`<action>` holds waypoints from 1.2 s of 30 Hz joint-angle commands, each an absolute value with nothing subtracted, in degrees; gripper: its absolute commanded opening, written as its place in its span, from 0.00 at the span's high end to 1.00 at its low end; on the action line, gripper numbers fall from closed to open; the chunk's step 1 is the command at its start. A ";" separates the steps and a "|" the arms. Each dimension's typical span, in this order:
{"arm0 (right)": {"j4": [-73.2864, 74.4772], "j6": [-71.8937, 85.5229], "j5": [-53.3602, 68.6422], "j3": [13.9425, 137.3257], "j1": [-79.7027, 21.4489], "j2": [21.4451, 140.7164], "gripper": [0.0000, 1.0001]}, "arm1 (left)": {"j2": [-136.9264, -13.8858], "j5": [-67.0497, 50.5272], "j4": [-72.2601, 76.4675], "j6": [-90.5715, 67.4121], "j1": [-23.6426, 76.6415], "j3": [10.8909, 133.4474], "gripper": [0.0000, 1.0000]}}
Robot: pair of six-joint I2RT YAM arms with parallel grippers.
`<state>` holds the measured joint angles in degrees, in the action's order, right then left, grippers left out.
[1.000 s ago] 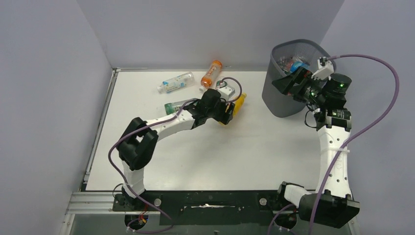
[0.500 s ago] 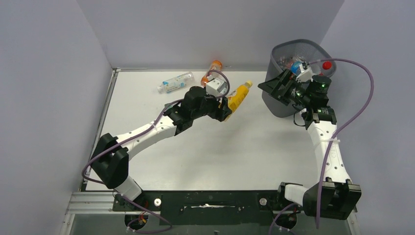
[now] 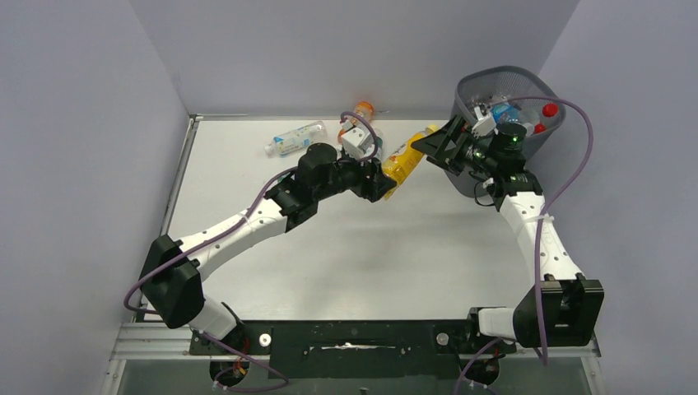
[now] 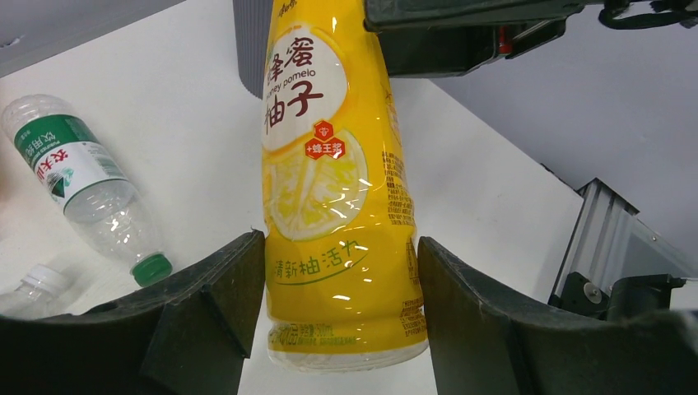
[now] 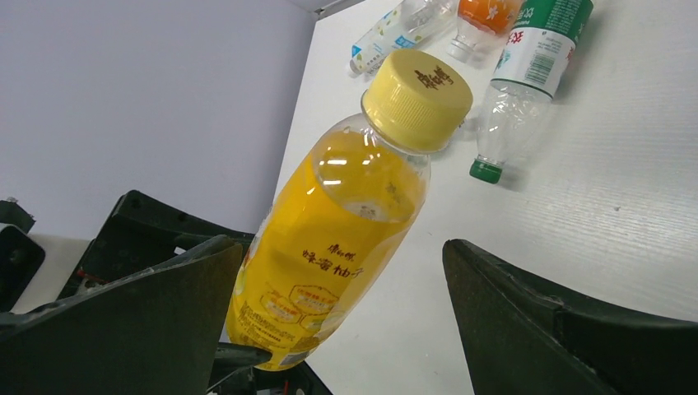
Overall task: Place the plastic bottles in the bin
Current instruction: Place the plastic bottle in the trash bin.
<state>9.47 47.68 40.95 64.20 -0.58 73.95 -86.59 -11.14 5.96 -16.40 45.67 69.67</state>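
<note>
Holding: yellow bottle [image 3: 405,156], gripped near its base by the left gripper [image 3: 384,178], raised off the desk [image 3: 370,247]. Long axis: base at the left gripper, cap pointing toward the right gripper [image 3: 438,145], which is spread wide, empty and facing the cap. Bin [image 3: 504,71]: just behind the right gripper.

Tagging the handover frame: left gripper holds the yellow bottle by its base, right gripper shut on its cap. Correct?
No: the right gripper is wide open, not shut on the cap, as the right wrist view shows. The left gripper does hold the yellow bottle by its base.
</note>
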 commanded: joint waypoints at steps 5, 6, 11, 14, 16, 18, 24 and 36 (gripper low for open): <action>2.91 49.45 40.91 64.94 -3.12 75.26 0.03 | -85.03 -13.71 12.61 -17.58 46.22 69.98 0.60; 2.64 49.54 41.07 65.03 -3.43 75.39 0.05 | -85.37 -13.65 12.72 -17.58 46.18 69.96 0.60; 2.28 49.33 41.31 65.38 -4.46 76.05 0.18 | -86.55 -13.94 13.45 -17.62 46.27 70.05 0.58; 2.03 49.31 41.57 65.39 -4.74 76.37 0.39 | -87.16 -13.78 13.18 -17.70 46.32 70.45 0.53; 2.07 49.24 41.57 65.69 -4.77 76.46 0.48 | -87.64 -13.10 12.23 -17.44 46.30 71.00 0.48; 2.55 48.89 41.49 66.29 -4.75 76.58 0.53 | -87.86 -12.61 11.76 -17.19 46.32 71.25 0.43; 8.52 44.42 39.54 71.17 -3.88 77.39 0.55 | -86.92 -10.28 8.21 -15.52 46.22 72.47 0.19; 20.27 36.20 39.87 94.10 11.57 83.10 0.53 | -80.78 -5.14 1.95 -12.86 44.24 72.56 0.17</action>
<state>17.32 41.25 40.93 83.99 8.51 82.13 -84.84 -7.38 2.04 -14.44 44.97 70.06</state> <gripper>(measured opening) 0.547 0.830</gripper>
